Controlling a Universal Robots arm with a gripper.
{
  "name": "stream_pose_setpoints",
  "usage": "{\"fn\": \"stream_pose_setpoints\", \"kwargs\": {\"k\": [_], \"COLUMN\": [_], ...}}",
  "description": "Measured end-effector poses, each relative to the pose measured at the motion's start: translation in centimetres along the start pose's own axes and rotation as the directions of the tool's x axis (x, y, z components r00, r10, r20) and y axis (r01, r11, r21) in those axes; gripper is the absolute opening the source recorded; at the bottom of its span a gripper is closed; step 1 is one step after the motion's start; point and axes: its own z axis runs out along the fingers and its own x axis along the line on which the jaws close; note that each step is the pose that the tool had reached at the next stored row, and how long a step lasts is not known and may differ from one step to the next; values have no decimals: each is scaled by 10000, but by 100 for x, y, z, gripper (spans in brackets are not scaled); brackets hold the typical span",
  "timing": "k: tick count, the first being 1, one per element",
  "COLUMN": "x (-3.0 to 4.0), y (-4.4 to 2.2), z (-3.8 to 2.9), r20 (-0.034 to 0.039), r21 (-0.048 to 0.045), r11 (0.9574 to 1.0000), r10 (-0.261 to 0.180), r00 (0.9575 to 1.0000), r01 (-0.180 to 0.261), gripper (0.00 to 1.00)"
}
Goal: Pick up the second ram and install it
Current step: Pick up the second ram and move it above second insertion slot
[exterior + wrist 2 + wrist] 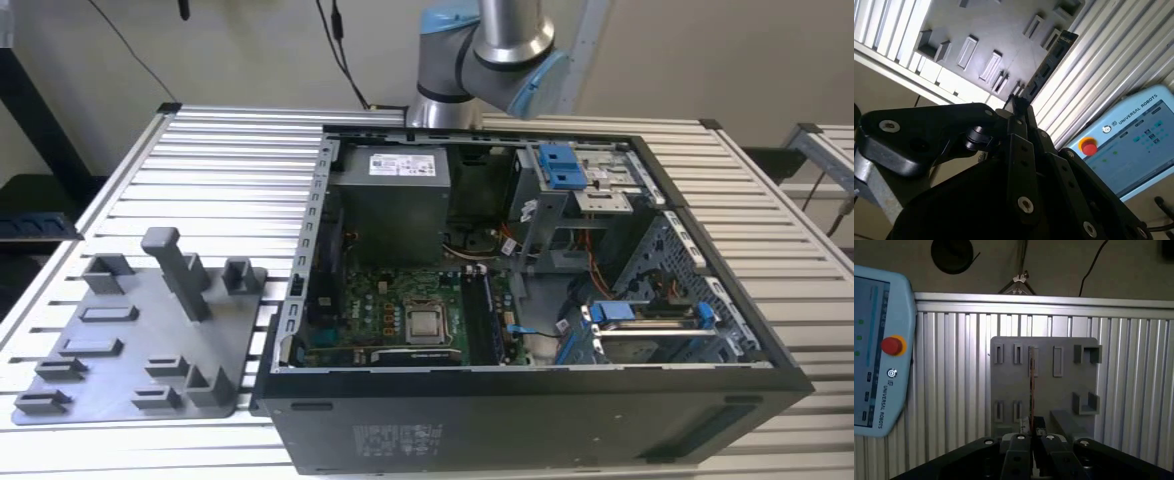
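Treat second ram (pixel 1045 65), clamped by one end between closed jaws of gripper (pixel 1018 102) and pointing toward fixture tray (pixel 127 345) at 9 o'clock of case (pixel 534 420), as light, stiff, fragile: hold board edges only.

Take the computer case (pixel 534 420) as your mark, set on the slatted table (pixel 227 160). The fixture tray (pixel 134 335) lies just beside it on the exterior view's left. The arm's base (pixel 443 108) stands behind it, and the power-supply box (pixel 387 200) sits inside its far corner. The second ram (pixel 1031 385), in the gripper (pixel 1032 438), hangs over the tray.
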Motion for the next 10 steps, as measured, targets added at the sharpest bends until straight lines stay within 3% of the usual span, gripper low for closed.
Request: {"fn": "stream_pose_setpoints", "kwargs": {"k": [10], "x": [-6], "y": [-2], "z": [-131], "r20": [0], "r21": [-1], "r11": [10000], "r10": [0], "r00": [10000], "r01": [0], "gripper": [14]}}
